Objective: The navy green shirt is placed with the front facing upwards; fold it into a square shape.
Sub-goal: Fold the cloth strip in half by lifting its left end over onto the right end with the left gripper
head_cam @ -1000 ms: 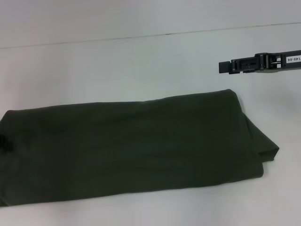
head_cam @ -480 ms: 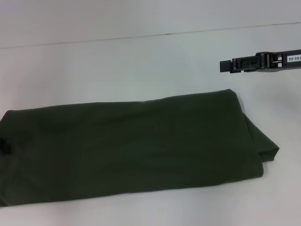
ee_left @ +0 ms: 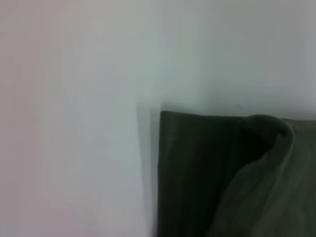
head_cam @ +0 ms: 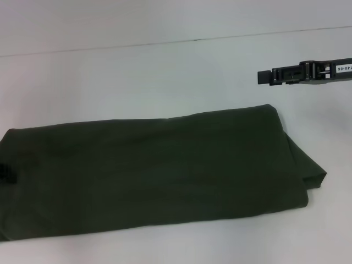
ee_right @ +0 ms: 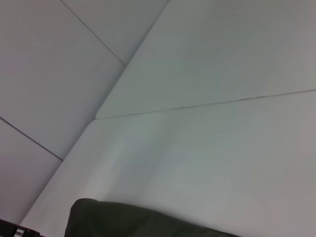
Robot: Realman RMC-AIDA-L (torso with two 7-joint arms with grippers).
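The navy green shirt (head_cam: 154, 170) lies on the white table (head_cam: 137, 82) as a long folded band, plain green side up, reaching from the left edge of the head view to the right. A loose flap sticks out at its right end (head_cam: 311, 173). My right gripper (head_cam: 264, 77) hovers beyond the shirt's far right corner, seen edge-on and clear of the cloth. Only a small dark part of my left gripper (head_cam: 4, 171) shows, at the shirt's left end. The left wrist view shows a folded shirt corner (ee_left: 222, 177); the right wrist view shows a shirt edge (ee_right: 128, 219).
A thin seam (head_cam: 192, 39) runs across the white table behind the shirt. Bare tabletop lies beyond the shirt and along the near edge in front of it.
The dark part of my left gripper has shifted slightly nearer along the shirt's left end. My right gripper has held still. The shirt has not moved.
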